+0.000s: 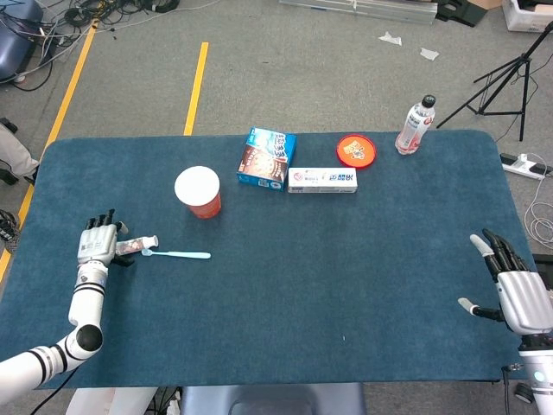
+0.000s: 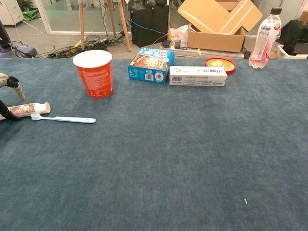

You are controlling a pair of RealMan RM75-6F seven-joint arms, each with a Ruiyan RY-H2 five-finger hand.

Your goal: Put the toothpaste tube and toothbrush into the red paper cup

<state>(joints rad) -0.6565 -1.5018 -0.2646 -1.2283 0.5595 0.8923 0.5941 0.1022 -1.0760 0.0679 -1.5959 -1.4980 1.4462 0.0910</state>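
Toothbrush (image 1: 177, 254) right of toothpaste tube (image 1: 136, 245)

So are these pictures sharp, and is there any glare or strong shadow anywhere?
Head view: evenly lit and sharp, with only a faint shadow beside the red cup and no glare on the blue table. Chest view: also clear, though the left robot hand is cut off at the frame's edge next to the toothpaste tube, and the room behind is brighter than the tabletop.

toothpaste tube (image 2: 30, 109) lies flat, cap touching the pale blue toothbrush (image 2: 63, 119); red paper cup (image 2: 93, 73) upright (open, white inside) nearby.
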